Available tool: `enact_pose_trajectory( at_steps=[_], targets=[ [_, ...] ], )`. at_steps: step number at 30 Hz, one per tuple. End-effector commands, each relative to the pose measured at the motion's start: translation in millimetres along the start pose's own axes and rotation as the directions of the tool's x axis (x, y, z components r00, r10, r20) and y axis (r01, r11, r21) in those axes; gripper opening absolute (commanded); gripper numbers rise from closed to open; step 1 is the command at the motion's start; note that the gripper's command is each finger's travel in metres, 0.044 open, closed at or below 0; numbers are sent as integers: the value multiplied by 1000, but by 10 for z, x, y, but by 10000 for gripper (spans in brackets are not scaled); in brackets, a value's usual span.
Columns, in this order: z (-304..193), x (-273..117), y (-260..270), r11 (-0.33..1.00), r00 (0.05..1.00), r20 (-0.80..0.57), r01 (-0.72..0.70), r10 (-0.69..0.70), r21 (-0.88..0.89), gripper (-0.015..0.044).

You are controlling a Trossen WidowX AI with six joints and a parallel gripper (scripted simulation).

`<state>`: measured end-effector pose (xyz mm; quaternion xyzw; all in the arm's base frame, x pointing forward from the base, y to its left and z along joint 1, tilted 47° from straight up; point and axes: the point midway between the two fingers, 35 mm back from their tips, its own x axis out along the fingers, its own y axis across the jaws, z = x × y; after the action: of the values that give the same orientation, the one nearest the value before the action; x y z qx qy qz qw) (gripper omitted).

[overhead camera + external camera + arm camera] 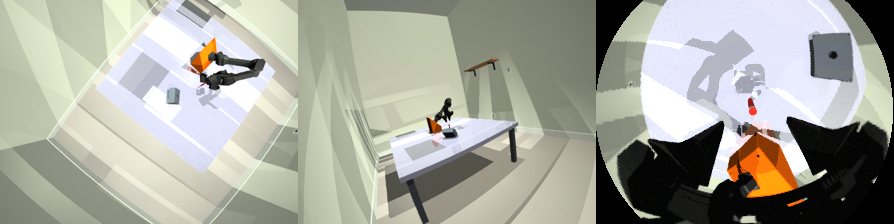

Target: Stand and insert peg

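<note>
The red peg (203, 84) (449, 126) (752, 107) stands upright on the table, its top end facing the wrist camera. Its white band cannot be made out clearly. My gripper (448, 120) (756, 121) is open and empty above the peg. In the wrist view the peg's top shows between the two fingers' directions, slightly beyond the tips. The grey sloped panel (173, 95) (449, 132) (841, 67) sits apart from the peg. One dark hole (177, 95) (833, 55) shows in its face and looks empty.
A large orange wedge (207, 55) (433, 125) (768, 165) stands close beside the gripper and arm. The arm (240, 77) reaches over the white table (190, 125) (472, 138). Shadows and bright patches lie around the peg.
</note>
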<state>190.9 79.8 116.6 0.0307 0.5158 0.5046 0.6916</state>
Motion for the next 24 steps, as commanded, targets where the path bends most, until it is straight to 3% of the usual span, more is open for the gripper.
enact_pose_trajectory(
  at_steps=[1, 12, 24],
  targets=[
    [3, 8, 3, 996, 1000, 4, -1, 2, -92, 440],
    [3, 25, 3, 931, 1000, 4, 0, 2, -366, 440],
    [4, 43, 0, 775, 1000, 4, 3, 0, -632, 440]
  ],
)
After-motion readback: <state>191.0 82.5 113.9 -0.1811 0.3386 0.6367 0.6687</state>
